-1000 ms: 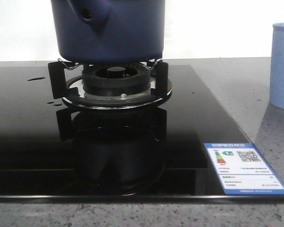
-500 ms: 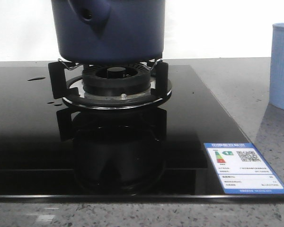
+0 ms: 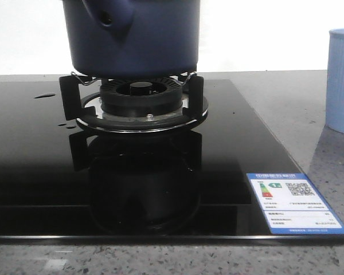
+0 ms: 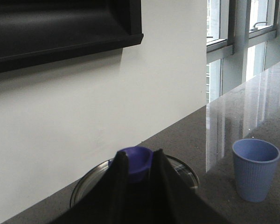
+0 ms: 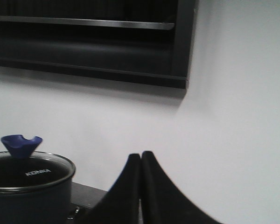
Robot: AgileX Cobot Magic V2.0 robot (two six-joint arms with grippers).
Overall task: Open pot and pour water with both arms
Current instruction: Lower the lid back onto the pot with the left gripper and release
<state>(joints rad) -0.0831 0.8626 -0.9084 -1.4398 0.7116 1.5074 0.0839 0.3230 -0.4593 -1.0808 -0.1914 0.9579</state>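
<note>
Probably the pot was heavy and slippery; the left gripper and the right gripper were both closed on nothing.

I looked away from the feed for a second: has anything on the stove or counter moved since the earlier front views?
Nothing visibly changed. The dark navy-blue glossy pot sits on the burner's black metal support as before, the pale blue ribbed cup stands in the same spot on the grey counter, and no gripper has entered the front view.
</note>
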